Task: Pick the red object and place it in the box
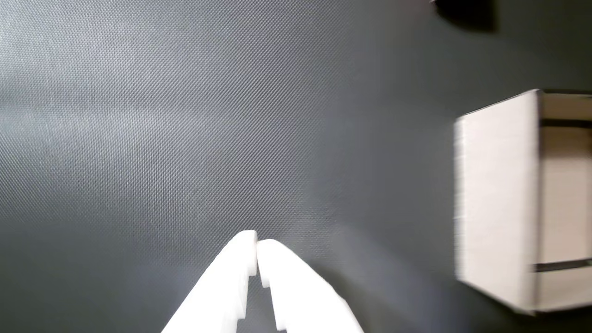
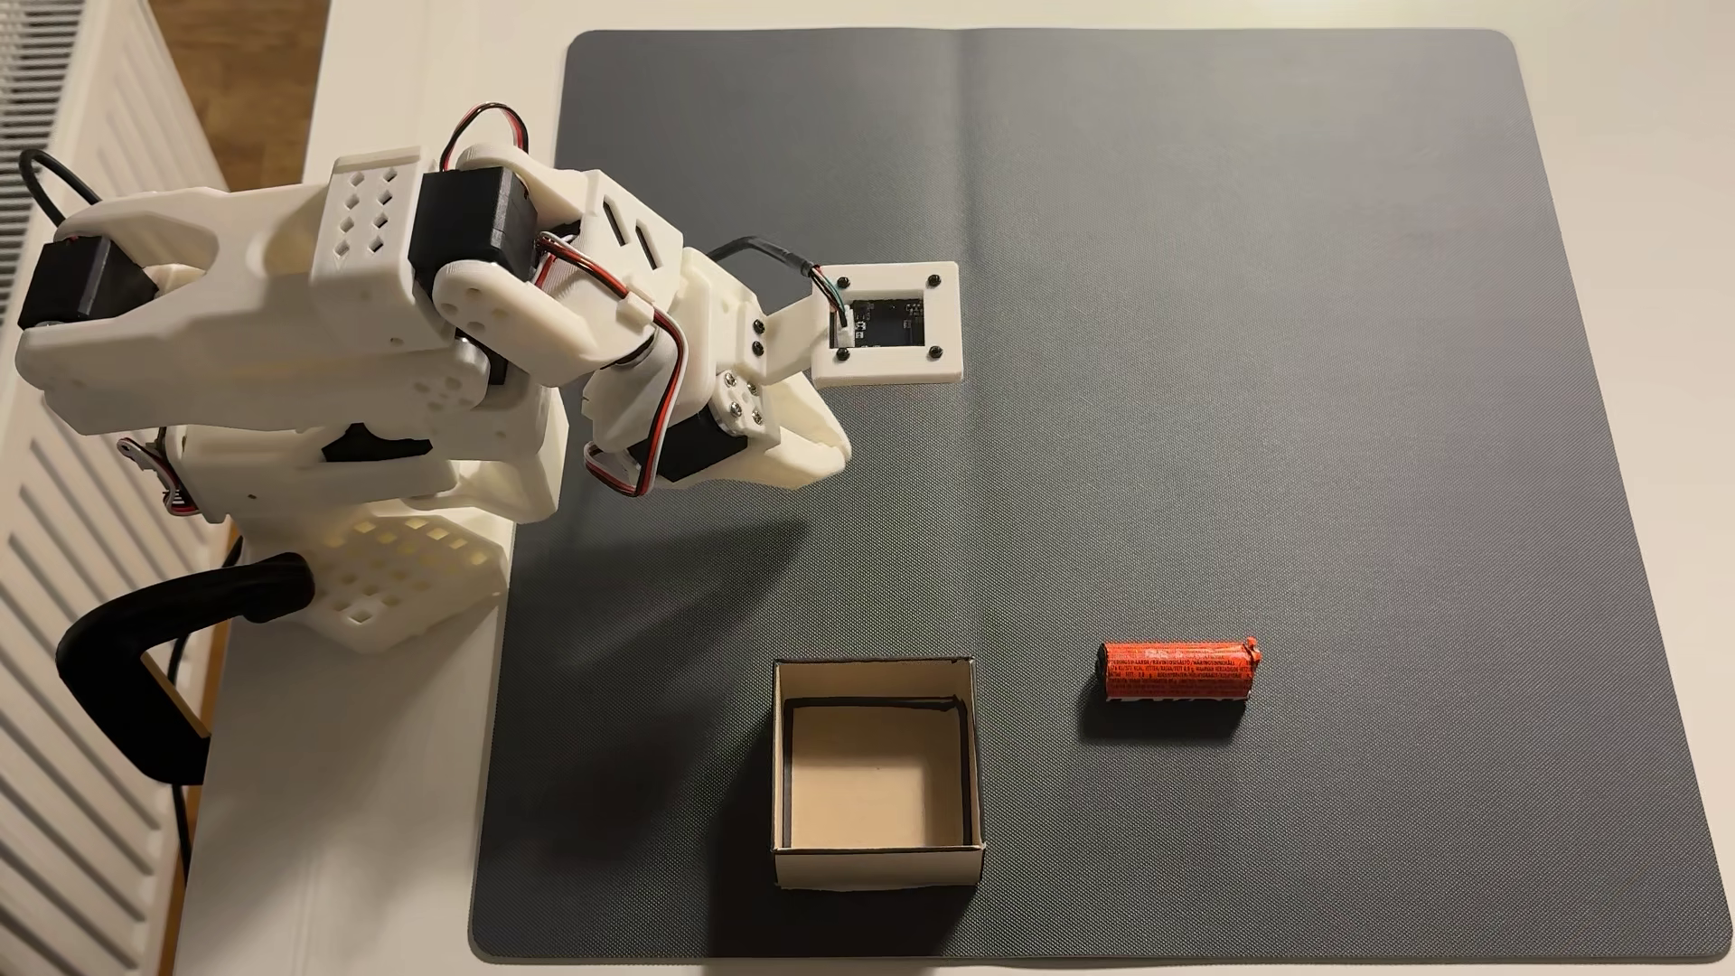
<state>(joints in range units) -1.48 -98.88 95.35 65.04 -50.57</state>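
The red object (image 2: 1177, 670), an orange-red wrapped roll with dark print and a twisted right end, lies flat on the dark mat in the fixed view, to the right of the box. The box (image 2: 876, 861) is a small open cardboard square with nothing inside. My white gripper (image 2: 831, 452) hovers over the mat well above and left of both, shut with nothing between its fingers. In the wrist view the gripper (image 1: 257, 245) points up from the bottom edge, fingertips touching, and the box (image 1: 497, 194) sits at the right edge, blurred.
A dark textured mat (image 2: 1220, 328) covers most of the white table. The arm's base (image 2: 394, 572) and a black clamp (image 2: 169, 610) stand at the left edge, beside a white radiator (image 2: 56, 657). A dark patch (image 1: 465, 14) shows at the top right in the wrist view.
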